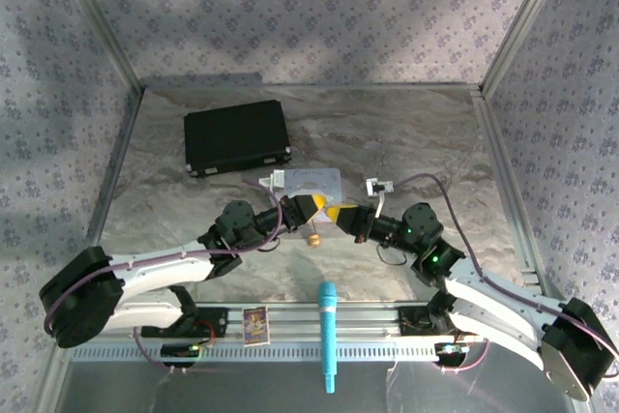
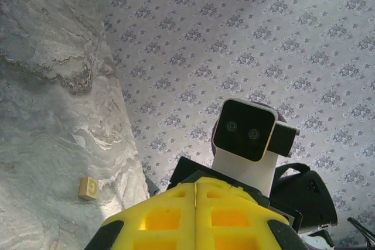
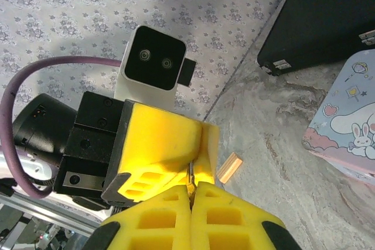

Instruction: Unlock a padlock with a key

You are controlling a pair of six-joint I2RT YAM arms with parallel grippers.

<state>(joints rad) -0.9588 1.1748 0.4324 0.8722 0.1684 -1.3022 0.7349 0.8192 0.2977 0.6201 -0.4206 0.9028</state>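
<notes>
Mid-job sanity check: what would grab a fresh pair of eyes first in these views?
The yellow-fingered left gripper and right gripper meet tip to tip over the middle of the table, both shut; whatever they pinch is too small to make out. Just behind them lies a pastel tin, with a black case farther back on the left. A teal toy microphone lies at the near edge, between the arm bases.

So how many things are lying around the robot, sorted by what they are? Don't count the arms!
Black case: 1
Pastel bunny tin: 1
Tan block: 1
Teal toy microphone: 1
Small picture card: 1
Total: 5
</notes>
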